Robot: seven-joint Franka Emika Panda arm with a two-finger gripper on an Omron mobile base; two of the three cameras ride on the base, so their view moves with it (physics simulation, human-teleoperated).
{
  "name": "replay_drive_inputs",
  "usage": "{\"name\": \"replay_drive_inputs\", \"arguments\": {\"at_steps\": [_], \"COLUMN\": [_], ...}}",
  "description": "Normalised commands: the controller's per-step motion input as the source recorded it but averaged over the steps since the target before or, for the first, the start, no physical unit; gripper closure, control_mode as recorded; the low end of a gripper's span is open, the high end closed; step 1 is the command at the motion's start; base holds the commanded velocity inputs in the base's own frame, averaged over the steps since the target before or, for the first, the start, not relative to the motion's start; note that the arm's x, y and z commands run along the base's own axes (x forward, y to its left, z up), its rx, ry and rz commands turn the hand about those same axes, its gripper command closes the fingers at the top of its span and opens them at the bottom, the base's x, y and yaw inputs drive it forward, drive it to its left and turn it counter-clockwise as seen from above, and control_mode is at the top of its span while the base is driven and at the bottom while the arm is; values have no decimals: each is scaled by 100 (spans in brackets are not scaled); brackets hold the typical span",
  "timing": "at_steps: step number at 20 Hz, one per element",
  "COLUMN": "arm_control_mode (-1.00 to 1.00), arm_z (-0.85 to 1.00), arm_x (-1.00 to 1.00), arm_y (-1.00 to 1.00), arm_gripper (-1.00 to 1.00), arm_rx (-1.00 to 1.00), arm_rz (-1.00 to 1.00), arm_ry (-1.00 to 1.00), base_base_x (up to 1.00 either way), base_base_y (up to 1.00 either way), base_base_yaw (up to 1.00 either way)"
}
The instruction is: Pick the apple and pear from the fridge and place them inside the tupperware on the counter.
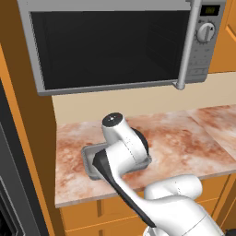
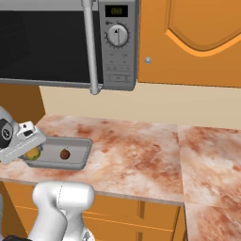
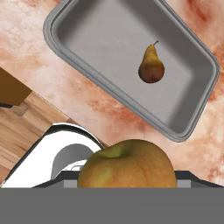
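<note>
The tool [image 3: 127,177] is clamped on the yellow-orange apple [image 3: 127,164], holding it above the near edge of the tupperware [image 1: 88,161]. The reddish pear [image 3: 151,65] already lies inside, ahead of the tool. To do this well, carry the apple forward past the rim, lower it close to the floor beside the pear, then release. The arm reaches forward over the bench [image 3: 65,87] with the hand pointing down.

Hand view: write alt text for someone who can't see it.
A large yellow-orange apple fills the bottom centre, close to the camera. Beyond it, a grey tupperware lies diagonally on the pinkish marbled counter, with one small reddish-brown pear lying inside.
</note>
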Motion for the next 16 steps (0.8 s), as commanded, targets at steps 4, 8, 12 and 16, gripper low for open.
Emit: {"name": "replay_drive_inputs", "arguments": {"at_steps": [4,8,12,16], "arm_control_mode": [-100,-100,-100,-100], "arm_z": [-39,-37,-35,-29], "arm_x": [48,50,47,50], "arm_y": [20,16,12,12], "arm_gripper": [100,100,100,100], "arm_rx": [-7,0,0,0], "arm_rz": [2,4,6,6], "arm_ry": [1,3,6,19], "base_base_x": [0,0,0,0], "base_base_y": [0,0,0,0], "base_base_yaw": [0,0,0,0]}}
